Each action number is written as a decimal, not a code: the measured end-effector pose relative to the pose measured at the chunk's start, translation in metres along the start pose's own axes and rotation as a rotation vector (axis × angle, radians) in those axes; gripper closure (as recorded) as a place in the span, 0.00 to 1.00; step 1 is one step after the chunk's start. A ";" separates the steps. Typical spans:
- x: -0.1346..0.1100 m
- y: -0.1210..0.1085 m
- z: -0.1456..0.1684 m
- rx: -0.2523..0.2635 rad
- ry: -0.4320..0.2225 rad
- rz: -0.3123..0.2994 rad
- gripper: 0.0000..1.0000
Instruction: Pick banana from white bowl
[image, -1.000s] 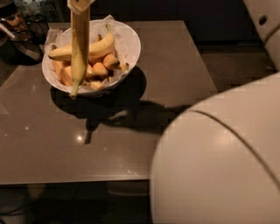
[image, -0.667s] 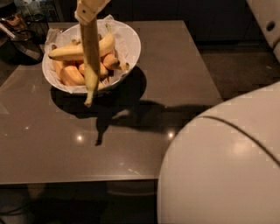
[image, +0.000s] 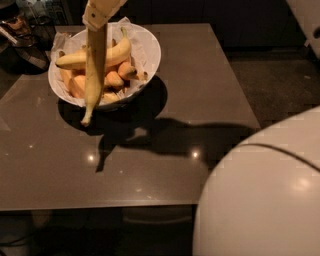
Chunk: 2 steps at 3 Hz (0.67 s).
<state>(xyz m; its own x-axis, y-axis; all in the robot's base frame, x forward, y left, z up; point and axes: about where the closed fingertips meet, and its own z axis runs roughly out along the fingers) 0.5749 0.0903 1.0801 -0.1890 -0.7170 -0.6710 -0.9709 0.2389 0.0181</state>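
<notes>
Dark grey table (image: 165, 165) in a dim room | gripper (image: 101, 12) at top edge, clamped on the banana (image: 94, 75) | banana hangs upright above the white bowl (image: 150, 55), long axis vertical, tip pointing down.

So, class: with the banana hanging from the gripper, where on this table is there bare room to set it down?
The gripper holds the banana hanging over the white bowl. Bare tabletop lies in front of the bowl toward the near edge, and to the bowl's right as far as the table's right edge. It is crowded in the bowl, full of fruit, and at the cluttered far-left corner.
</notes>
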 end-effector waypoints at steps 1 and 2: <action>0.013 0.024 -0.001 -0.041 -0.008 0.058 1.00; 0.032 0.047 0.002 -0.079 -0.003 0.128 1.00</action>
<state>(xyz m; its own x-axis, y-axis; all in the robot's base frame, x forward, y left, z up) 0.5238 0.0798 1.0582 -0.3117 -0.6823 -0.6613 -0.9474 0.2761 0.1618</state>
